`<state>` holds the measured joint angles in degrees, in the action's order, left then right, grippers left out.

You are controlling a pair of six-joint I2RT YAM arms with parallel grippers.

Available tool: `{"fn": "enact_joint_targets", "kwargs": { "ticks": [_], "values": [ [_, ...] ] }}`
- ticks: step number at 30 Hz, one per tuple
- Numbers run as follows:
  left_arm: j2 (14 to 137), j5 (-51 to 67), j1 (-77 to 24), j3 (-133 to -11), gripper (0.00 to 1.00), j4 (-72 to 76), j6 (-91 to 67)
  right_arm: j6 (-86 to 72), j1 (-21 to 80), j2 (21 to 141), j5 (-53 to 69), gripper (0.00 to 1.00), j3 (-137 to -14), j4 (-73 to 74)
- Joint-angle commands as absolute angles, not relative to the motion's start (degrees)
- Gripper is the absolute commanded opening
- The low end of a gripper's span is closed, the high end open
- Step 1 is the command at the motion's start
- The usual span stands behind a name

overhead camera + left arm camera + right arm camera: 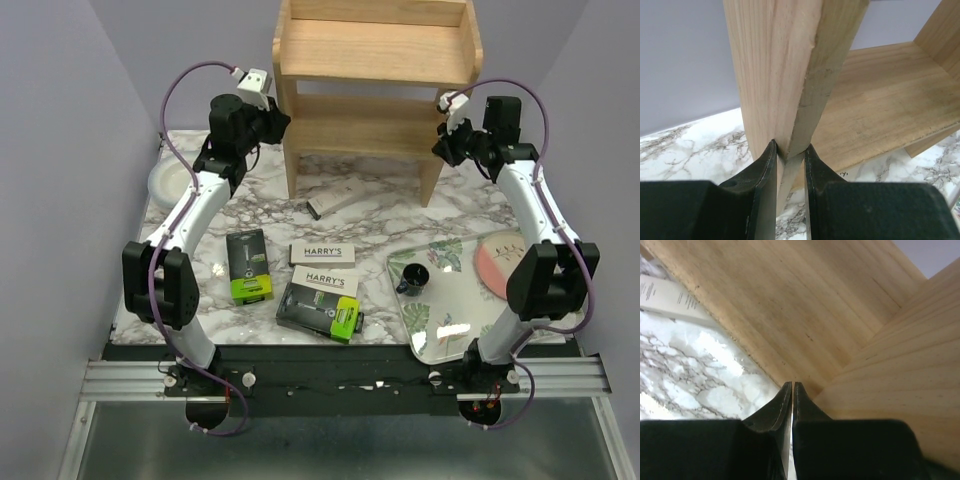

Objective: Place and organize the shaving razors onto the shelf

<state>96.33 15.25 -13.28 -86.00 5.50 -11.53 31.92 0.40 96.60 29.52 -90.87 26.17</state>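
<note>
Well, from above, the shelf (pixel 375 50) stands at the far end of the table, and no razor pack is on it yet. The left gripper (pixel 278 122) is at its left side and the right gripper (pixel 443 148) at its right side. All five packs lie on the table, four of them nearer the arm bases than either set of jaws. Two black packs (pixel 248 265) and two HARRY'S boxes (pixel 322 254) lie between the arms. The third box (pixel 335 200) lies by the shelf's feet, between the two sets of jaws. A tray (pixel 455 300) with a black cup (pixel 412 279) sits on the near side of the right jaws.

In the left wrist view, the jaws are pinched on the front edge of the left side board (pixel 775 65), one finger on each face. The lower board (pixel 890 100) runs off to their right.

In the right wrist view, the jaws are closed with only a thin slit and hold nothing. The right side board (pixel 900 355) is just right of them. The third box lies well apart, up to their left.

The robot seems to be setting the shelf straight first. It should move slowly, both arms together, so the shelf does not tip or slide onto the box by its feet.
</note>
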Motion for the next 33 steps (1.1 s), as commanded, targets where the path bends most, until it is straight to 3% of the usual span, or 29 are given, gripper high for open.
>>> {"fn": "enact_joint_targets", "kwargs": {
  "ticks": [1,4,6,10,13,14,15,17,18,24,33],
  "values": [
    [98.3,15.4,-11.4,-90.1,0.09,6.8,-12.8,30.1,-0.1,100.9,25.7,0.12,-96.1,24.6],
    [97.0,16.9,-11.3,-88.4,0.09,6.4,-13.0,30.7,-0.2,100.4,25.8,0.12,-95.6,24.3],
    [95.7,17.6,-11.3,-86.1,0.16,6.4,-13.9,30.7,-0.1,99.8,25.6,0.12,-94.9,24.4],
    [91.6,20.3,-11.4,-82.1,0.39,8.3,-15.4,30.5,-0.1,97.9,25.8,0.12,-92.9,24.1],
    [89.9,21.6,-11.4,-81.0,0.64,7.9,-17.5,29.8,-0.1,96.4,25.9,0.15,-92.1,24.3],
    [89.6,22.3,-11.4,-80.9,0.91,7.4,-17.5,29.6,-0.1,95.5,26.1,0.16,-92.0,24.4],
    [89.0,22.6,-11.5,-81.0,0.99,5.8,-17.1,29.4,-0.1,95.0,26.2,0.25,-92.0,25.0],
    [87.1,21.9,-11.6,-80.9,0.99,3.9,-16.5,27.5,-0.1,93.7,26.5,0.39,-92.1,25.7],
    [86.3,20.9,-11.6,-80.5,0.99,1.4,-16.3,27.2,-0.2,92.1,27.6,0.51,-92.0,26.4],
    [78.6,17.0,-11.4,-75.6,0.99,-10.2,-13.2,25.9,2.3,84.9,34.7,0.76,-88.3,30.9],
    [63.2,21.9,-11.7,-55.3,0.99,-19.5,-22.1,31.5,19.9,77.1,38.7,0.8,-73.2,41.5]
  ]
}}
